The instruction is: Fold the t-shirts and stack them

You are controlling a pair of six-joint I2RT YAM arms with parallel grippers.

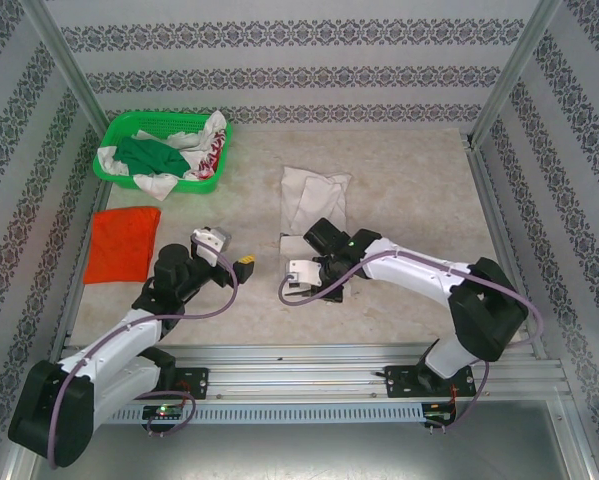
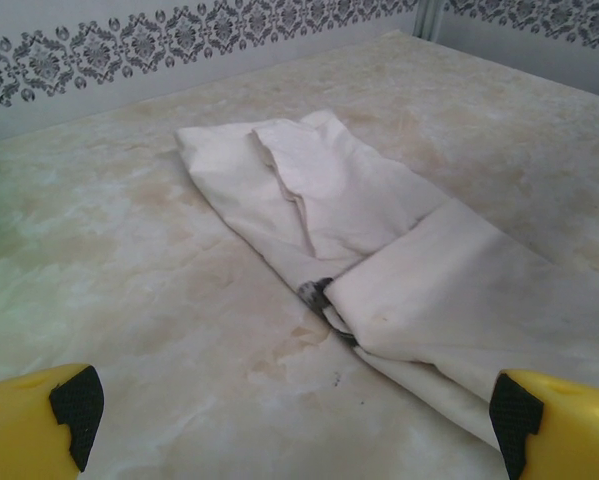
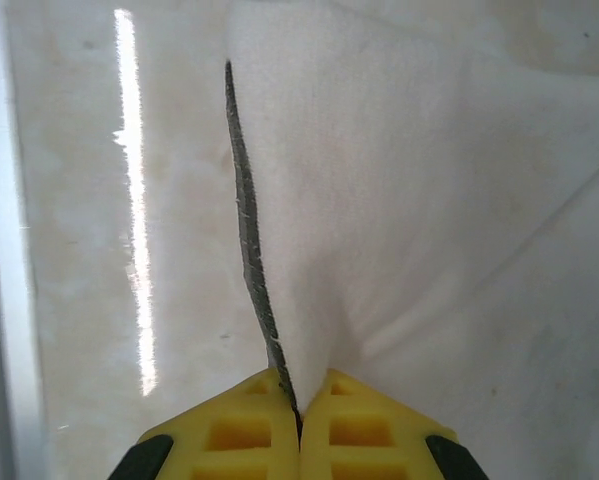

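Observation:
The cream-white t-shirt (image 1: 311, 198) lies partly folded in the middle of the table. In the left wrist view, the cream-white t-shirt (image 2: 399, 260) shows a small dark mark (image 2: 319, 293) at a fold. My right gripper (image 1: 314, 280) sits at its near end. In the right wrist view, this gripper (image 3: 299, 420) is shut on a lifted fold of the white cloth (image 3: 429, 200) with a dark edge. My left gripper (image 1: 241, 262) hovers left of the shirt, open and holding nothing; its yellow fingertips (image 2: 29, 425) stand wide apart. The orange-red t-shirt (image 1: 122, 243) lies flat at the left.
A green mesh basket (image 1: 119, 128) at the back left holds green and white-red clothes. Patterned walls and metal posts enclose the table. Bare tabletop stretches right of the white shirt and between the two grippers.

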